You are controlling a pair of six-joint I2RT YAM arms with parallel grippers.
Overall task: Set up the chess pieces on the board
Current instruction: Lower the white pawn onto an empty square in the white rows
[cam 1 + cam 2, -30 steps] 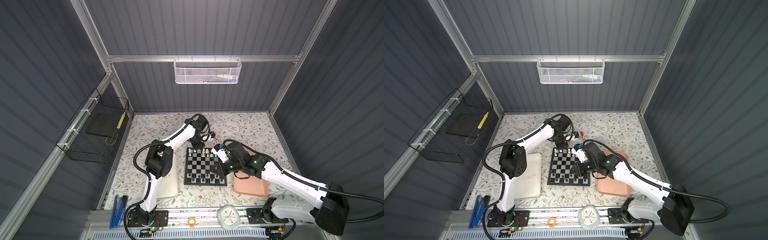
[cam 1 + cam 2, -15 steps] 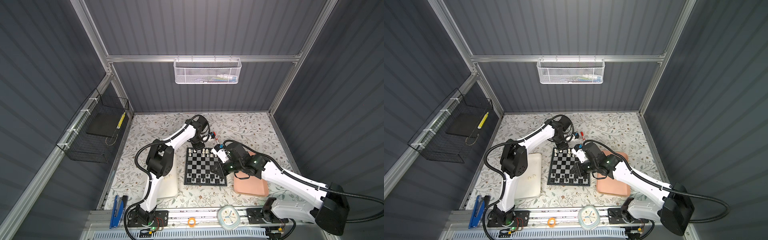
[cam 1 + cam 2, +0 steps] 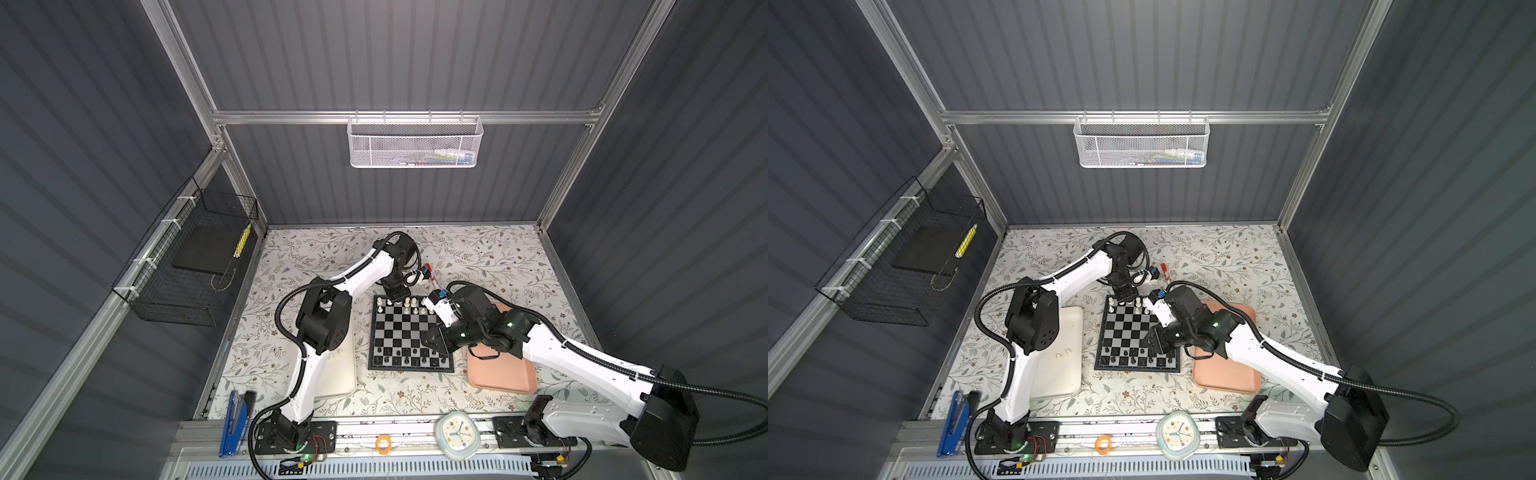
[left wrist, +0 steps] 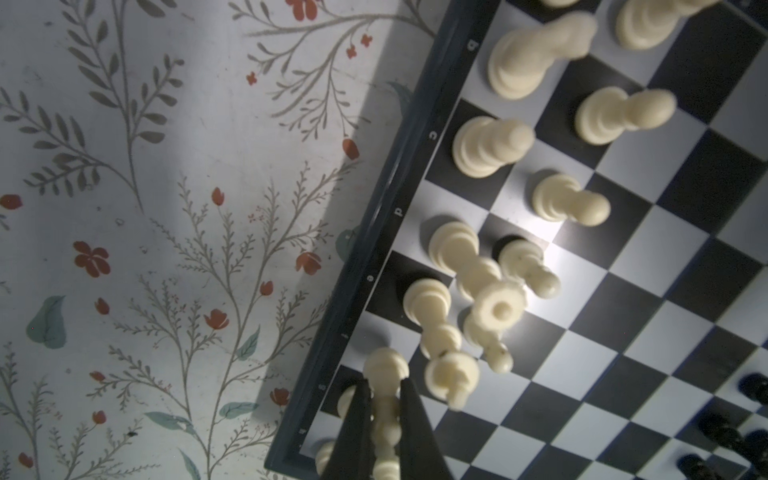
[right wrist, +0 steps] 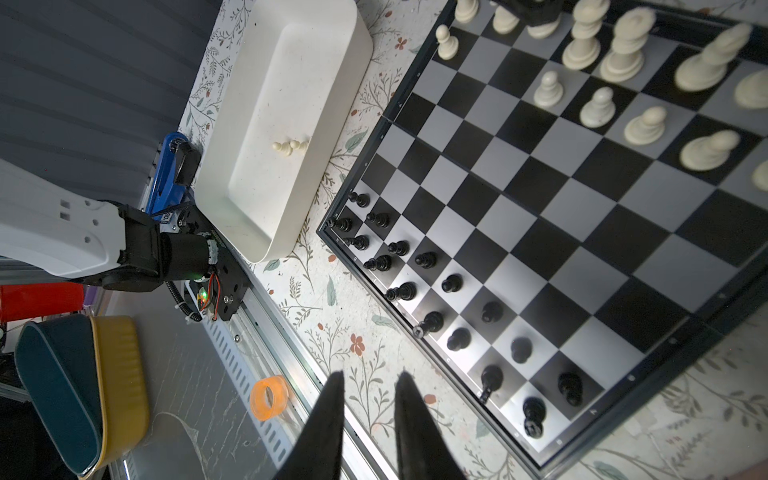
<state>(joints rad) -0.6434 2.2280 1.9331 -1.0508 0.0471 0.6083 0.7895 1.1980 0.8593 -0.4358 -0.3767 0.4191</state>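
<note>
The board lies mid-table, also seen in the other top view. Cream-white chess pieces fill its far rows and black ones its near rows. My left gripper is over the board's far edge row, shut on a cream-white piece. I cannot tell whether that piece touches the board. In both top views this gripper is at the far edge. My right gripper hangs open and holds nothing, above the board's right side. Two cream pieces lie in the white tray.
A pink tray lies right of the board under the right arm. A red marker lies behind the board. On the front rail are a clock, an orange ring and a blue stapler.
</note>
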